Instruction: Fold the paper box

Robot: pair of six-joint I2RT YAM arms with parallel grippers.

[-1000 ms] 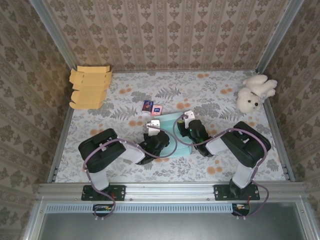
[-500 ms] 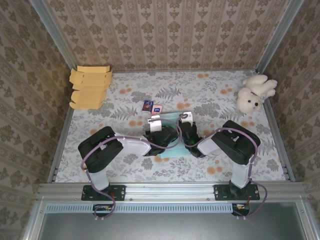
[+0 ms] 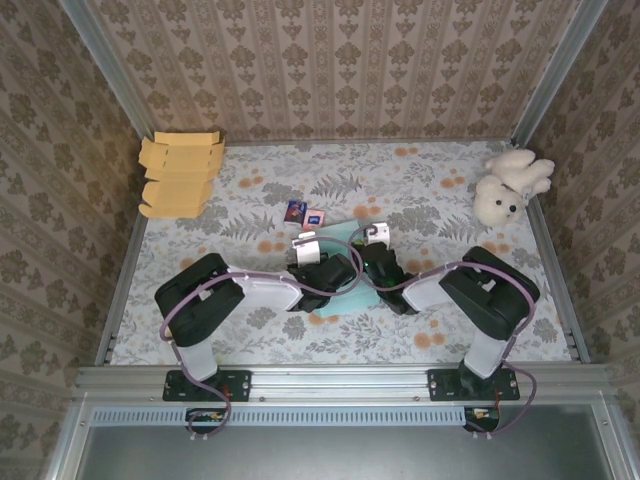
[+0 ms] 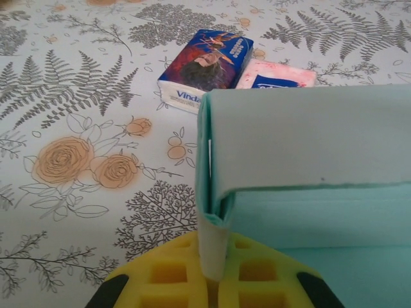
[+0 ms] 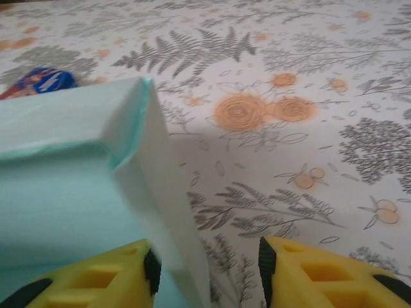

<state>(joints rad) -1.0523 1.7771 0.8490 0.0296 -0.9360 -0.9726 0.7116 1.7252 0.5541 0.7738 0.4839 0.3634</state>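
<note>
The half-formed mint-green paper box (image 3: 338, 234) lies in the middle of the floral-covered table (image 3: 430, 200), between the two arms. It sits just near of a small blue tissue packet (image 4: 209, 61) and a pink packet (image 4: 276, 74).

The box looks like thin card, light and creased. It should bend easily along its scored lines, but a hard pinch would probably crumple it and a push would slide it over the cloth. The raised side walls close to the corners seem the best places to take hold, with one side pinned while the other is turned.

Both arms are folded low, elbows out toward the left and right edges, with forearms angled inward and wrists close to the surface. The left gripper (image 4: 212, 276) has its yellow pads pressed together on the box's upright left wall, near the corner fold. The right gripper (image 5: 205, 269) has its jaws apart. The right wall stands between them against the left pad (image 5: 96, 276), with a clear gap to the other pad.

A stack of tan cardboard blanks (image 3: 180, 175) lies at the far left corner, and a white plush toy (image 3: 510, 185) at the far right.
</note>
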